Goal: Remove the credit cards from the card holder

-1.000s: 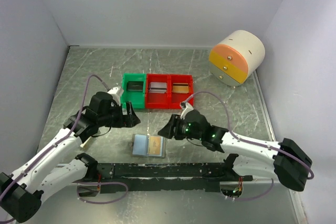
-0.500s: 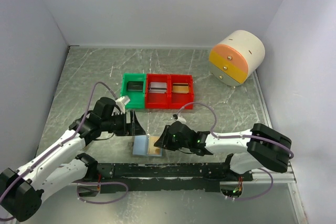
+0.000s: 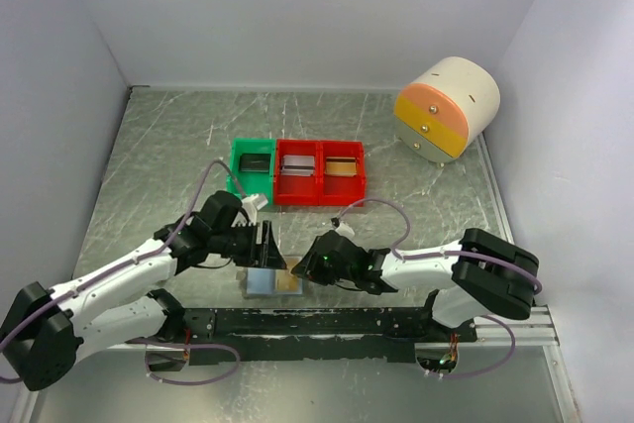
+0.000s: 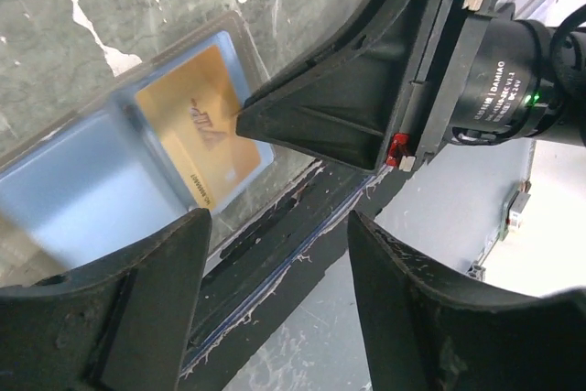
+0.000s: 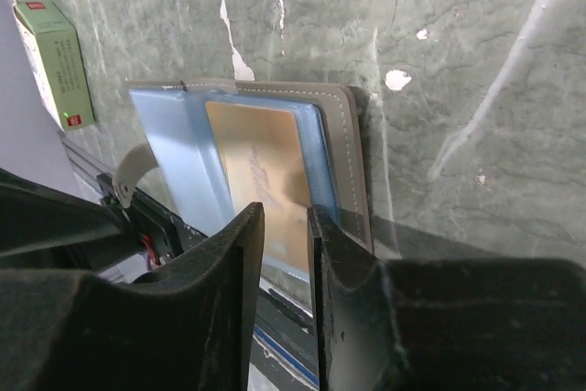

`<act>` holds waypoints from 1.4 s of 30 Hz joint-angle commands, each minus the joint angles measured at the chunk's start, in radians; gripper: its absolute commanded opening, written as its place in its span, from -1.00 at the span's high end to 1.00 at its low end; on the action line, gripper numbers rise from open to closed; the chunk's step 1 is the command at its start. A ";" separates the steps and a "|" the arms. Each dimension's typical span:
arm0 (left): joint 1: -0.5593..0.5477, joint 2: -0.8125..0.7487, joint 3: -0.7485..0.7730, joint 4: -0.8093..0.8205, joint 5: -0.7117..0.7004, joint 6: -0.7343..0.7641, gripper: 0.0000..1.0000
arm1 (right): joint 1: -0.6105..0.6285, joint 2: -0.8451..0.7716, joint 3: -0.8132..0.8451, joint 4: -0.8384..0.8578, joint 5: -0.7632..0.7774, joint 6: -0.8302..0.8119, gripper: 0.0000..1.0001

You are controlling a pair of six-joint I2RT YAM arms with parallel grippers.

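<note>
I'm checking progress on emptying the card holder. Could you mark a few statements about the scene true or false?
1. The card holder lies open on the table. True.
2. An orange card sits in its pocket. True.
3. A card is held up clear of the holder. False: the card lies pocketed, with the right gripper low over it.
4. All three bins are red. False: one green bin, two red bins.
5. The left gripper has its jaws apart and empty. True.

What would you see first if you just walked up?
The left gripper and right gripper crowd over an open card holder at the near edge of the table, an orange card showing in its blue pocket. Behind sit green and red bins, and a round drawer box far right.
</note>
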 commanded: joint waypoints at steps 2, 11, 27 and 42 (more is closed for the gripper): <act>-0.032 0.056 -0.038 0.097 -0.055 -0.032 -0.39 | 0.005 0.062 -0.035 -0.017 0.043 0.040 0.47; -0.036 0.085 -0.197 0.213 -0.113 -0.113 -0.13 | 0.004 0.095 -0.067 0.061 0.012 0.069 0.45; -0.036 0.008 -0.307 0.370 -0.147 -0.254 0.31 | 0.004 0.104 -0.046 0.062 -0.016 0.049 0.45; -0.037 0.021 -0.302 0.340 -0.166 -0.284 0.84 | 0.004 0.097 -0.056 0.063 -0.026 0.052 0.45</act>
